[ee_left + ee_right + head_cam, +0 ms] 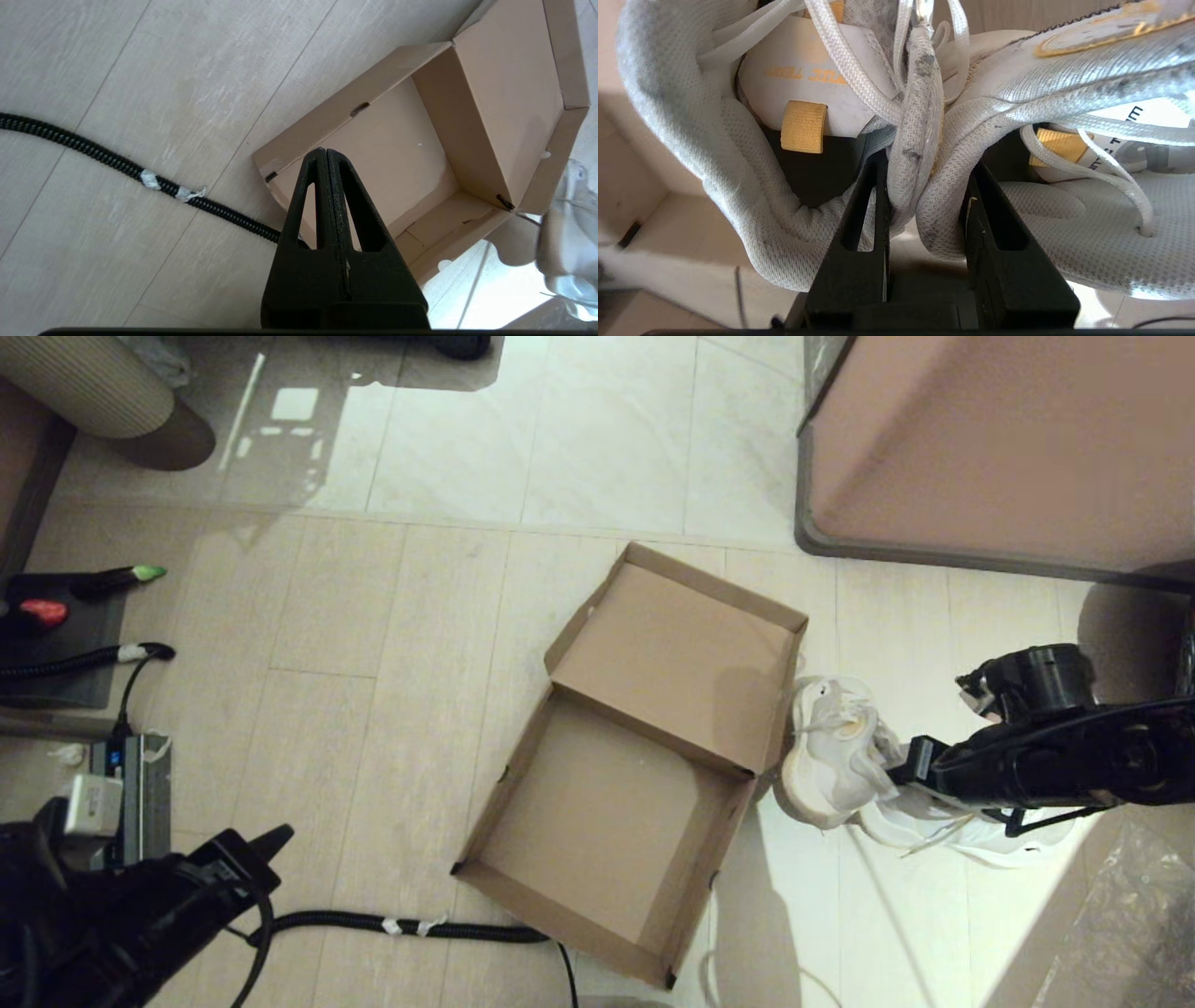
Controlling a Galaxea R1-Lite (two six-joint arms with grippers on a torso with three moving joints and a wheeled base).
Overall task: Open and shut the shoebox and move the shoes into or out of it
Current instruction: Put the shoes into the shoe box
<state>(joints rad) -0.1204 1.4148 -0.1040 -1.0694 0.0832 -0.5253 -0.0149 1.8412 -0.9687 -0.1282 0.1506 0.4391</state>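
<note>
Left end effector (271, 845): held high at the near left, above the tiled floor (373, 663); in the left wrist view its fingers (327, 196) are pressing flat together with nothing between them.

Black ribbed cable (401, 926): lying on the floor, running from the left arm toward the near corner of the box.

Shoebox (607, 821): sitting open on the floor at centre, its tray holding nothing, its hinged lid (677, 667) leaning back on the far side.

Shoes (840, 756): held up just beside the box's right wall, outside it, pressed against each other.

Right end effector (898, 770): reaching in from the right; in the right wrist view its fingers (864, 210) are clamping the adjoining collars of both shoes together.

Pinkish-brown cabinet (999, 448): standing at the far right.
</note>
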